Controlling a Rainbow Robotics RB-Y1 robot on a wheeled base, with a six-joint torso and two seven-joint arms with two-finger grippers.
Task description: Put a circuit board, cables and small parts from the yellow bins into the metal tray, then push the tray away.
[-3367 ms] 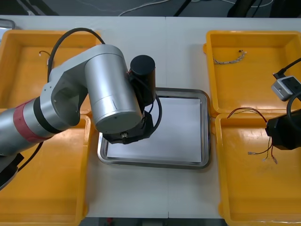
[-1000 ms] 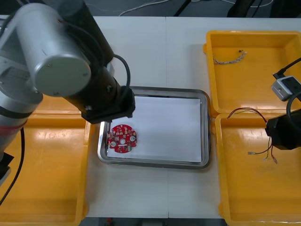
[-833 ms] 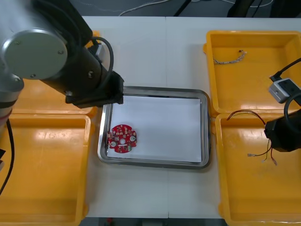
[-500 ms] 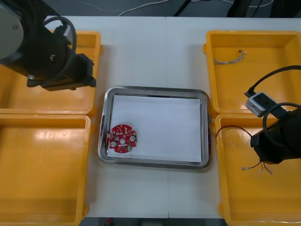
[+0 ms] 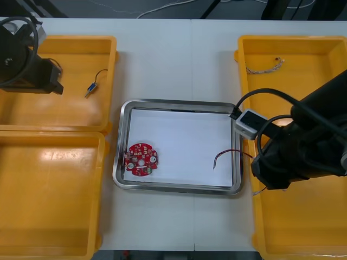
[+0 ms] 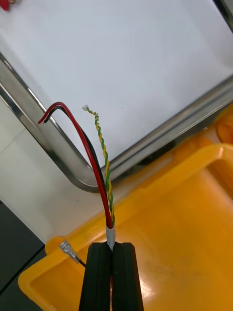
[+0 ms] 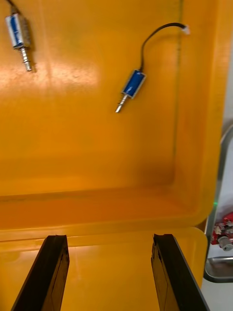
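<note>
At the far left, the left end effector (image 7: pixel 110 265) hovers over the far left yellow bin (image 5: pixel 70 39) with its fingers spread. It seems placed for picking a small metal part (image 5: pixel 92 86), blue-bodied with a black lead, which lies loose on the bin floor ahead of the fingers. A second such part (image 7: pixel 18 34) lies farther off in the same bin. Both sit away from the bin walls, so there is room for the fingers to drop on either side. The near left yellow bin (image 5: pixel 54 135) is bare.

In the middle of the surface (image 5: pixel 173 59) stands the metal tray (image 5: pixel 179 103), white inside. The round red circuit board (image 5: pixel 141 160) lies at its near left corner, just beside the rim. This leaves most of the white floor open for cables and parts.

The red and yellow cable (image 5: pixel 225 155) reaches over the tray's right rim, its bent red tip above the white floor. Whether it touches cannot be told. The right end effector (image 6: pixel 111 248) pinches the cable low down, at the grey sleeve, so the loose strands lead the way into the tray. The fingers themselves are above the corner of the near right yellow bin (image 5: pixel 303 238). They likely need to carry on past the tray's raised rim before letting go, or the cable's tail may hang outside. A twisted cable (image 5: pixel 265 66) waits in the far right yellow bin (image 5: pixel 293 39), close to its left wall.
</note>
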